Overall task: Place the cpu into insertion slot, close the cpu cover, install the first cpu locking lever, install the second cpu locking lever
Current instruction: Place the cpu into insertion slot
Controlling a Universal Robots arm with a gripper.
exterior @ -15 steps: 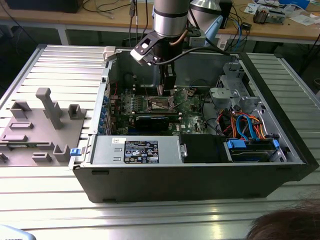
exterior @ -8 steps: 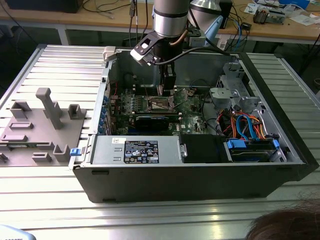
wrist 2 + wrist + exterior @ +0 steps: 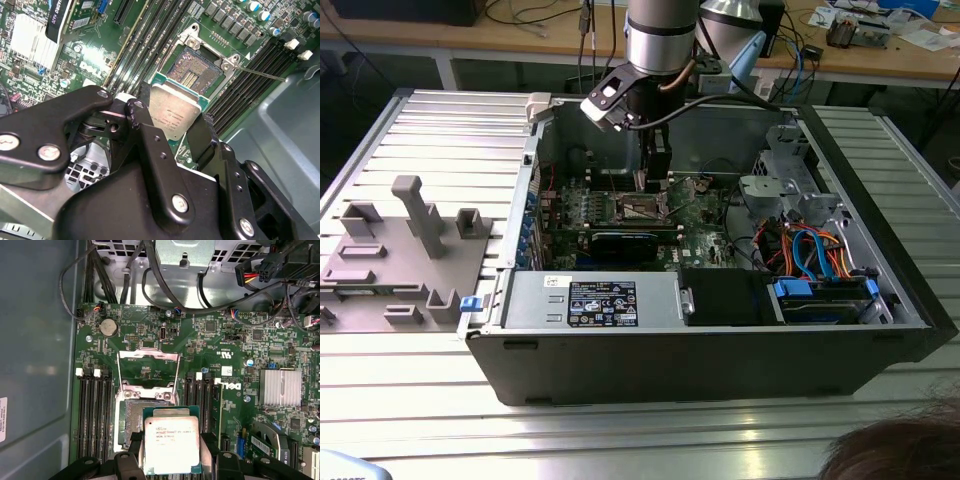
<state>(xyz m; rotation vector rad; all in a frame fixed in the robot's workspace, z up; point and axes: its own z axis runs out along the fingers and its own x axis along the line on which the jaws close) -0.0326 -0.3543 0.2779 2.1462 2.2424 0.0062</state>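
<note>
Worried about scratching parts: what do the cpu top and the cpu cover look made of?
The cpu top looks like dull matte silver metal with printed marks, on a green board rim. The cpu cover, a thin open frame, looks like bright sheet metal, possibly steel, glinting along its edges.

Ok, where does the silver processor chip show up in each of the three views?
Exterior view: too small to make out; the gripper hangs over the socket.
Second wrist view: chip in the gripper, partly covering the socket.
First wrist view: chip, same grip.
Shared landmark: the open socket.
</note>
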